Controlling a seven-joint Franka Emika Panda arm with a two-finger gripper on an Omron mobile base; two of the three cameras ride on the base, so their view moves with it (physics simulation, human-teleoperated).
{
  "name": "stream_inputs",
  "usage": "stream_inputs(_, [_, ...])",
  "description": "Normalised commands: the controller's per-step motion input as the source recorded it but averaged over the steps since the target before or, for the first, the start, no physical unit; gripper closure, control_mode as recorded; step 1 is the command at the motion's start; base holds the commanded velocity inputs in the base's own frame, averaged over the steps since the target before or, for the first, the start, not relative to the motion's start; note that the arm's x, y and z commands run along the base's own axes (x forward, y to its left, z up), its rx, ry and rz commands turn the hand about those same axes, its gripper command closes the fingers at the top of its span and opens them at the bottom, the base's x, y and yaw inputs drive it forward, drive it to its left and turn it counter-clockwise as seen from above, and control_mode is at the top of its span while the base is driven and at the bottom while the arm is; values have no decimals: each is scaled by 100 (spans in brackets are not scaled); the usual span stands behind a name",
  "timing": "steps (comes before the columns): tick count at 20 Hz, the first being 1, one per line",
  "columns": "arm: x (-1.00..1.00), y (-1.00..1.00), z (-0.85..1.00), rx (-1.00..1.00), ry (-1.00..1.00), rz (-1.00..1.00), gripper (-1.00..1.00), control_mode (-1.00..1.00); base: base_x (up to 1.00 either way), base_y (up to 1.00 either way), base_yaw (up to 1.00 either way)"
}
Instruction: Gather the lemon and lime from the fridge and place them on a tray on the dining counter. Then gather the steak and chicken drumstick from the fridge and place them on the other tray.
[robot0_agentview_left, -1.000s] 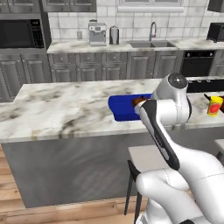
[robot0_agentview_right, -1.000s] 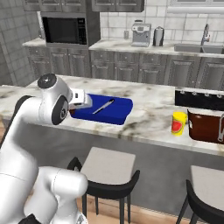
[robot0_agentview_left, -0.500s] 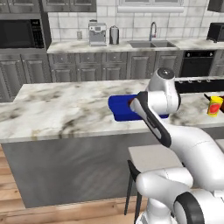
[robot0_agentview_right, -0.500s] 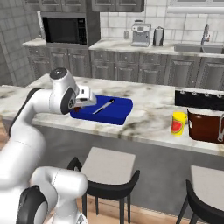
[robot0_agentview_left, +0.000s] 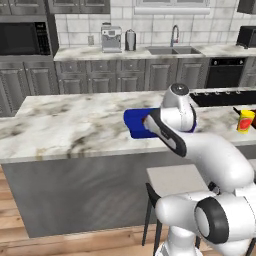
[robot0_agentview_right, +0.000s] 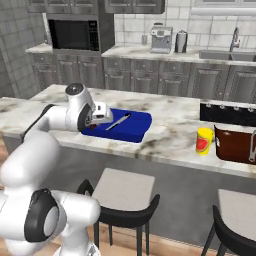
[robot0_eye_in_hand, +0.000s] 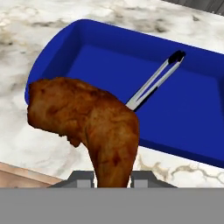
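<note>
My gripper (robot0_eye_in_hand: 111, 177) is shut on the chicken drumstick (robot0_eye_in_hand: 87, 127), a brown roasted piece hanging just over the near left rim of the other tray (robot0_eye_in_hand: 183, 113), the bright blue one. Metal tongs (robot0_eye_in_hand: 153, 83) lie slantwise inside it. From the right base view, the gripper (robot0_agentview_right: 100, 114) hovers at the left end of the blue tray (robot0_agentview_right: 135, 127) on the dining counter (robot0_agentview_right: 170, 137). The red-brown tray (robot0_agentview_right: 235, 145) sits at the counter's right end. In the left base view my arm covers most of the blue tray (robot0_agentview_left: 134, 122). The fridge, lemon, lime and steak are out of view.
A yellow cup with a red mark (robot0_agentview_right: 203, 141) stands between the two trays. Black-backed stools (robot0_agentview_right: 125, 195) line the counter's front. The back counter holds a sink (robot0_agentview_left: 172, 50) and a coffee machine (robot0_agentview_left: 111, 39); a microwave (robot0_agentview_right: 75, 34) is built in at the left.
My arm has reached forward and brought the drumstick to the blue tray's left edge. The gripper has stayed shut on it.
</note>
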Motion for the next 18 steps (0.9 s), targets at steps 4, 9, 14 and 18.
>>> stream_inputs(4, [46, 1, -6, 0, 7, 0, 100, -100, 0, 0, 0])
stream_inputs(9, [47, 2, -6, 0, 8, 0, 100, -100, 0, 0, 0])
stream_inputs(14, [37, 4, -14, 0, 8, 0, 100, -100, 0, 0, 0])
stream_inputs(18, [26, 1, -18, 0, 4, 0, 100, -100, 0, 0, 0])
